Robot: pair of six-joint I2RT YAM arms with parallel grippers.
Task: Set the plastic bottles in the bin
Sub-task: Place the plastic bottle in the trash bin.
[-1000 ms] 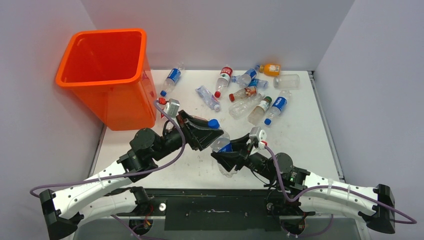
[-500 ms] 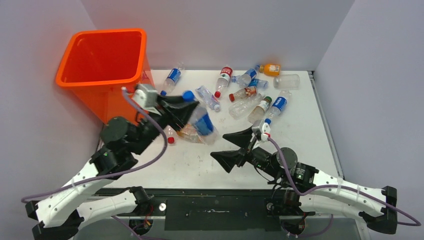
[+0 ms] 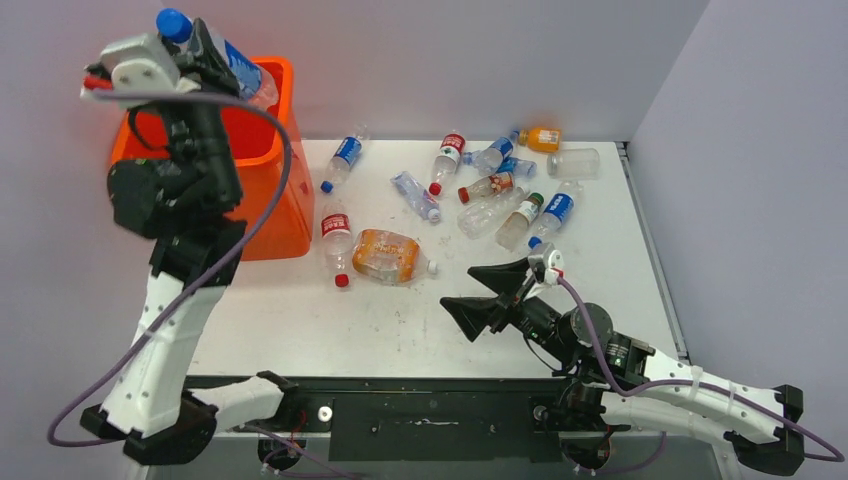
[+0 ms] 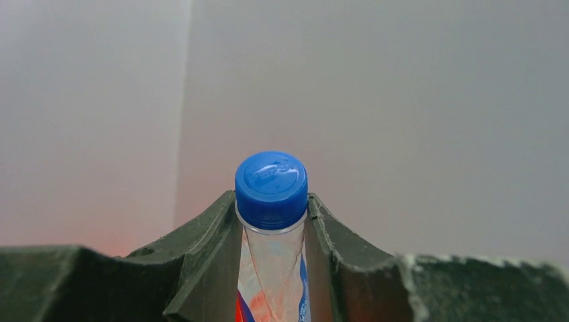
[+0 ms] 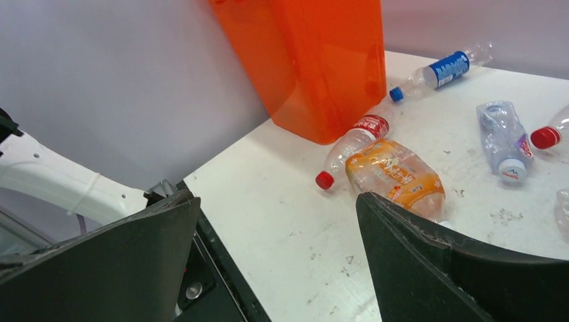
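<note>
Top external: orange-tinted bottle and red-capped bottle lie beside the bin.

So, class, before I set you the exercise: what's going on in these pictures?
The left claw grips a blue-capped bottle by its neck, raised high, and in the top view seemingly above the orange bin. The right claw is open and empty, well above the table. Many other bottles lie on the table, among them an orange-tinted bottle near the bin.
</note>
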